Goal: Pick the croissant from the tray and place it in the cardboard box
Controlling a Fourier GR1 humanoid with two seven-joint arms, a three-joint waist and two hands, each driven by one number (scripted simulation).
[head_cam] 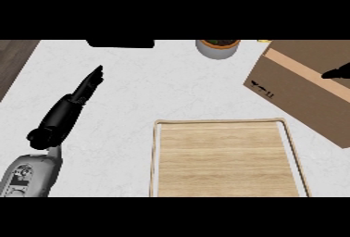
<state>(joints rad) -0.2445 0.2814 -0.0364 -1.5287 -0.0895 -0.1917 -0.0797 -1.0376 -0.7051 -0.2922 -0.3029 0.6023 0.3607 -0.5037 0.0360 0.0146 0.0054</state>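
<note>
The wooden tray [159,157] lies at the lower middle of the counter and its surface is bare. No croissant shows anywhere in the head view. The brown cardboard box [301,92] stands at the right, reaching past the view's edge. Only a black tip of my right hand [338,72] pokes in from the right edge, above the box's top. My left hand [85,90] rests open on the left side of the counter, fingers straight and pointing away from me, well apart from the tray.
A grey pot with a plant [218,48] stands at the back, between my left hand and the box. A dark flat object [120,43] sits at the back edge. Dark wood [14,60] borders the white counter on the left.
</note>
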